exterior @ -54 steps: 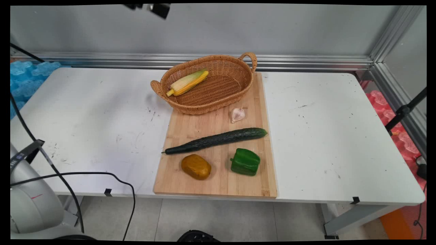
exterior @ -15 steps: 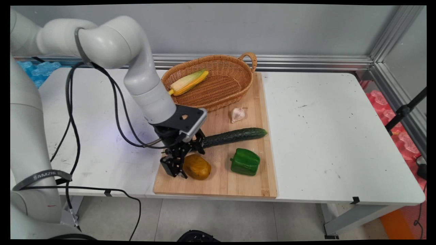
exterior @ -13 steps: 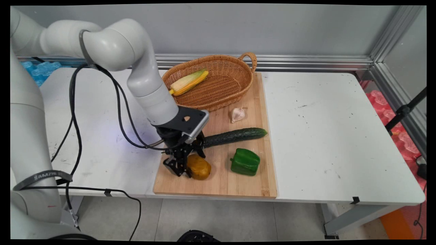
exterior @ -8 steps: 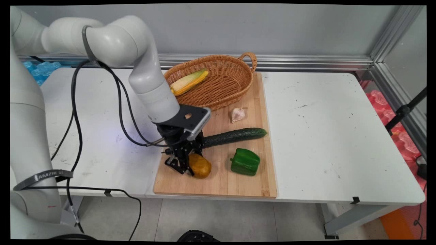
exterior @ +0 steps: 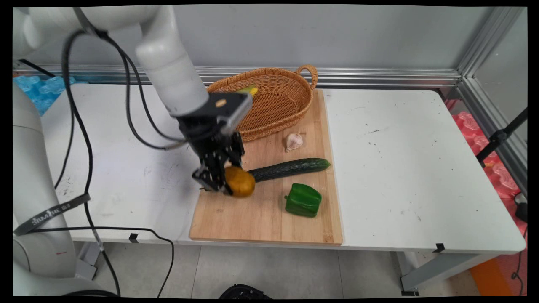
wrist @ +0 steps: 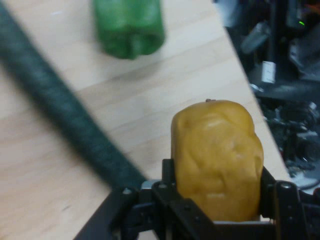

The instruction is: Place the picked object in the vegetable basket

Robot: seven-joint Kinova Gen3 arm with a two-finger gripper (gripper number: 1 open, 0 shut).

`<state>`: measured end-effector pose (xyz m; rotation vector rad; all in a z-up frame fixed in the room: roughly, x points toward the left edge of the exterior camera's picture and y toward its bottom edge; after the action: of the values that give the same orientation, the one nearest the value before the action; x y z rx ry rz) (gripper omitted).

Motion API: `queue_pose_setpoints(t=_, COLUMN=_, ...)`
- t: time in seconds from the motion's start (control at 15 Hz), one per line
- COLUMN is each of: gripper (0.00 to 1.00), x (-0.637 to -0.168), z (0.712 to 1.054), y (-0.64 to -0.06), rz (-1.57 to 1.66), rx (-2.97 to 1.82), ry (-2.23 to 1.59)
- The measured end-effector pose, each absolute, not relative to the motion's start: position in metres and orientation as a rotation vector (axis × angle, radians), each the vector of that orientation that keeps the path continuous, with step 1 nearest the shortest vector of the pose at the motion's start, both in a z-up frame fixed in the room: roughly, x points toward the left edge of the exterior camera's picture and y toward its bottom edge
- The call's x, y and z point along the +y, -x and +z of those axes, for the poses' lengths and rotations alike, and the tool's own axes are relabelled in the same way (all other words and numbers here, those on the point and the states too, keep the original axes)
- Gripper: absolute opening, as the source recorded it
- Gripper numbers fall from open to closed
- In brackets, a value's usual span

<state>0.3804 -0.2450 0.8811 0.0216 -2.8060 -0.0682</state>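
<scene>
The jaws of the gripper (exterior: 225, 182) squeeze a yellow-brown potato (exterior: 240, 181) and hold it up in the air above the wooden cutting board (exterior: 269, 219). On the board, a long dark cucumber (exterior: 290, 167) lies at 3 o'clock from the potato. A green bell pepper (exterior: 303, 200) sits at 4 o'clock. A small garlic bulb (exterior: 293, 141) sits at 2 o'clock, near a wicker basket (exterior: 282, 101). The board lies on the white table (exterior: 404, 168).
</scene>
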Motion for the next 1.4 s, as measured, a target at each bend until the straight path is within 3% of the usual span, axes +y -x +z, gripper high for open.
queue_pose_setpoints(t=0.33, gripper=0.0, x=-0.267, z=0.925, y=-0.402, rz=0.06, rx=-2.762, ry=-0.31)
queue_pose_setpoints(t=0.67, gripper=0.0, x=-0.292, z=0.944, y=-0.417, rz=0.175, rx=-2.702, ry=-0.535)
queue_pose_setpoints(t=1.07, gripper=0.0, x=-0.346, z=0.954, y=-0.433, rz=0.354, rx=-2.557, ry=-0.843)
queue_pose_setpoints(t=1.4, gripper=0.0, x=-0.407, z=0.938, y=-0.433, rz=0.485, rx=-2.448, ry=-1.013)
